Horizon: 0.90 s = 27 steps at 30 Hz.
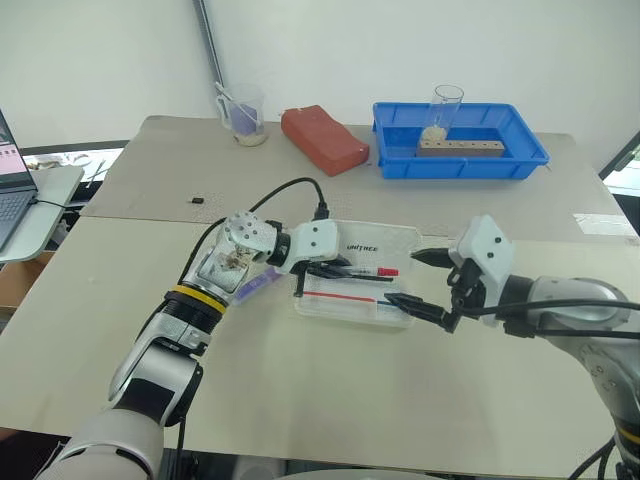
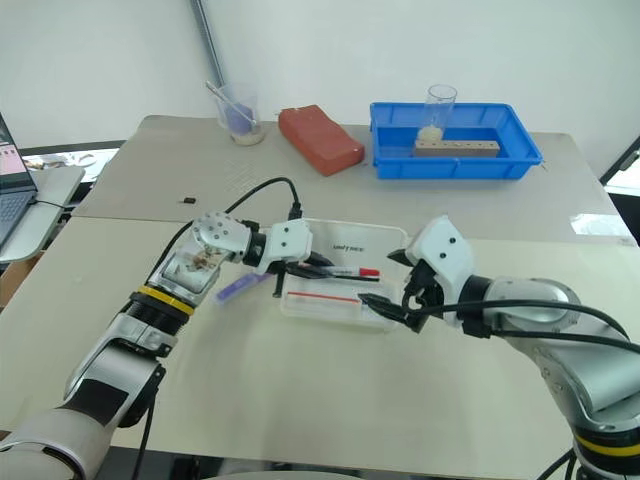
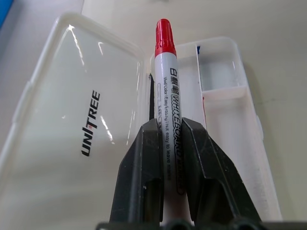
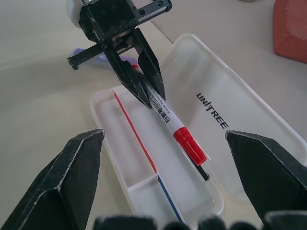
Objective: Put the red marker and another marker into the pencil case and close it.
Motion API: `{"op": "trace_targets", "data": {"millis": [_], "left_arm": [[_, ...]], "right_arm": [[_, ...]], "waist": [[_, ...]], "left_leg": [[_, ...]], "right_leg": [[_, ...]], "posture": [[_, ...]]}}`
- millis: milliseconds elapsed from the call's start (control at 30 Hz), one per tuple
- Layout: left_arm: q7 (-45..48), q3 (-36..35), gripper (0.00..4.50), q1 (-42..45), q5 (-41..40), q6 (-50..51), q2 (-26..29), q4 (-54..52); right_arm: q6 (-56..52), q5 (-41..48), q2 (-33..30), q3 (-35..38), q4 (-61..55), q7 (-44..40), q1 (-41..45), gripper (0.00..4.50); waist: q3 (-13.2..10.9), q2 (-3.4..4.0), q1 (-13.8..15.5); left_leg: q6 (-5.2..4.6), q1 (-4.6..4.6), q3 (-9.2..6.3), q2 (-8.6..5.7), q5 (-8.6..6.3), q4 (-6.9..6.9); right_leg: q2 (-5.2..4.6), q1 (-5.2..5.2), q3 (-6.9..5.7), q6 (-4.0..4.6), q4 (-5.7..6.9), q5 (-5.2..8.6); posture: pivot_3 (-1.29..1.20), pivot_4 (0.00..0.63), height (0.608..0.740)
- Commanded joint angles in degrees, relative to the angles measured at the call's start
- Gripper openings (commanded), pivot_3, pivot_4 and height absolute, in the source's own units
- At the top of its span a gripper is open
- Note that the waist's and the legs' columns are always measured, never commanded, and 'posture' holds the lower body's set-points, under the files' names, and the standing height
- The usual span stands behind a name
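Left gripper: the left gripper [image 4: 144, 84] is seen pinched on the barrel of the red marker [image 3: 168, 110], a slim white-barrelled whiteboard marker with a red cap, which is carried cap-forward over the open case.
Right gripper: the right gripper [image 1: 425, 285] is held with its two black fingers spread wide and nothing between them, at the end of the case nearest the robot's right side.
Pencil case: the pencil case [image 1: 400, 240], a flat translucent white plastic box with rounded corners and black "UNITREE" lettering, lies on the beige table [image 1: 330, 400] with its hinged lid laid fully open; a thin red-and-blue stick [image 1: 345, 296] is seen lying along the tray part (a small end compartment is divided off beside it).
Red marker, place: it is held above the tray near the hinge line; contact with the case floor cannot be told, and it is judged not yet released.
Second marker: the purple highlighter [image 1: 258, 284], short and chunky with a translucent lilac body, lies on the table just outside the case, under the left wrist, untouched.
Done so far: the case is open and the first marker has been brought over it.
Left to do: the red marker is to be let go inside, the purple highlighter is to be picked up and placed in, and the lid is to be folded shut.
Progress: judged at well under half.
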State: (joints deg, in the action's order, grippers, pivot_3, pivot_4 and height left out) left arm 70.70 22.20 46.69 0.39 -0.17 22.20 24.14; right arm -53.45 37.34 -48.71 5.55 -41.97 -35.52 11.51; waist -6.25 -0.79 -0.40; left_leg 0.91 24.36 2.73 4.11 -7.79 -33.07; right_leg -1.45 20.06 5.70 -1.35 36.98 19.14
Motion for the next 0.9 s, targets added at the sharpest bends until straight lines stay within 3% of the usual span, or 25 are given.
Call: {"op": "trace_targets", "data": {"millis": [33,300,600,633,767,900], "left_arm": [[-0.9,0.1,0.12,0.6,0.8,-1.6,-1.0,0.5],[-1.9,0.6,0.12,0.7,2.6,-3.7,-2.8,4.1],[-1.9,-1.0,4.19,1.6,1.9,-4.5,-2.9,3.6],[-1.6,-1.6,4.42,1.7,1.3,-3.6,-2.4,2.4],[-0.5,-6.6,4.42,1.4,-3.3,5.4,1.8,-5.9],[-5.3,-12.5,4.42,-1.5,-4.2,11.7,7.2,-9.4]], "right_arm": [[-1.0,1.5,-0.6,2.6,-3.4,1.0,0.0,4.50],[-2.6,2.6,-0.4,2.7,-4.0,2.7,0.8,4.50],[-2.3,3.0,-0.9,2.3,-3.3,2.7,1.3,4.50],[-2.2,3.0,-0.9,2.2,-3.2,2.6,1.3,4.50],[-1.3,3.0,-1.3,1.4,-2.2,1.1,2.5,4.50],[-0.3,3.6,-0.7,-0.3,-1.2,-1.5,4.9,4.50]], "waist": [[0.0,-0.01,-0.1],[0.0,0.00,-0.1],[0.0,0.00,-0.1],[0.0,-0.01,-0.1],[0.0,0.01,-0.3],[0.0,0.10,-0.7]], "left_leg": [[0.00,0.00,0.00,-0.01,0.00,-0.02],[0.00,0.00,-0.07,-0.05,0.00,-0.02],[0.00,0.01,-0.11,-0.07,0.00,-0.02],[0.00,0.01,-0.11,-0.07,0.00,-0.02],[0.00,0.00,-0.14,-0.07,0.00,0.00],[0.00,-0.08,-0.21,-0.06,0.00,0.05]], "right_leg": [[0.00,-0.01,0.00,0.00,0.01,0.00],[-0.01,-0.05,0.00,-0.03,0.01,0.02],[-0.01,-0.05,0.00,-0.03,0.00,0.02],[0.00,-0.06,0.00,-0.03,0.00,0.02],[0.01,-0.05,0.00,-0.03,0.02,0.02],[0.05,-0.05,0.00,-0.05,0.03,0.03]], "posture": [[0.00,0.150,0.740],[0.00,0.150,0.740],[0.00,0.150,0.740],[0.00,0.150,0.740],[0.00,0.150,0.740],[0.00,0.150,0.740]]}}
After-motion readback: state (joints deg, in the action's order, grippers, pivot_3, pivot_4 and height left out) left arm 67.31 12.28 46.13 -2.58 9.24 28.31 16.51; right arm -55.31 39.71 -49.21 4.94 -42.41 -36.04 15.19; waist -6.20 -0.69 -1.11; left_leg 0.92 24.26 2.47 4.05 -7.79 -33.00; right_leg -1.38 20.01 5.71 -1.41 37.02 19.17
